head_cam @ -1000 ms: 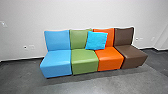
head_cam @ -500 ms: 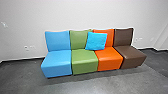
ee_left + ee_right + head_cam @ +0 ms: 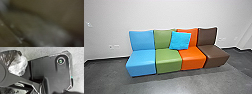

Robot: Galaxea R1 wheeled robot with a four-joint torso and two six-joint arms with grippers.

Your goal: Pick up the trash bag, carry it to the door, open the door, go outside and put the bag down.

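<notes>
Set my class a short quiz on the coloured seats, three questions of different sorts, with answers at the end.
1. True or false: the brown seat stands at one end of the row.
2. In the head view, the cushion overlaps which two seats?
A) the green seat and the orange seat
B) the blue and brown ones
C) the blue and green ones
3. Fill in: the row has ____ seats.

Key: 1 true; 2 A; 3 four.

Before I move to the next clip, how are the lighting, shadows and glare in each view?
Head view: evenly lit, soft sheen on the green seat, darker shadow on the floor along the seats' front; left wrist view: dim and murky, with pale smears; right wrist view: bright highlights on crinkled plastic.
</notes>
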